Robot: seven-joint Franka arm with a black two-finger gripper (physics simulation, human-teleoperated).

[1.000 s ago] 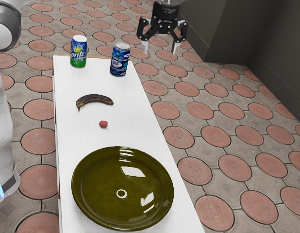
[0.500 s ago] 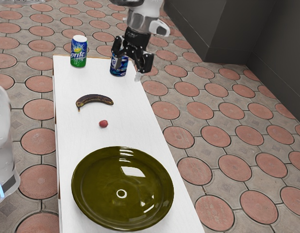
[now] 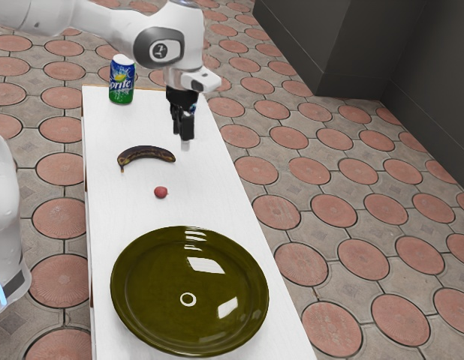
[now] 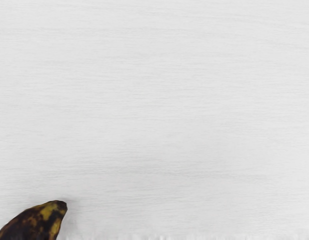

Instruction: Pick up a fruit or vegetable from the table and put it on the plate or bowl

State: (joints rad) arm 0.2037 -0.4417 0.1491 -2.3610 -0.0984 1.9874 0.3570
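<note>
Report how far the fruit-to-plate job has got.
Done: nothing yet; the banana and the small red fruit lie on the table, and the green plate holds no food. In hand: the hand hovers beside the banana's tip. Left: grasp a fruit, carry it over, set it on the plate.

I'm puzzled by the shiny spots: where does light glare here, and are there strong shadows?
Exterior view: white glare patches on the plate, no strong shadow by the banana; wrist view: table evenly lit, no glare, banana tip dark.
</note>
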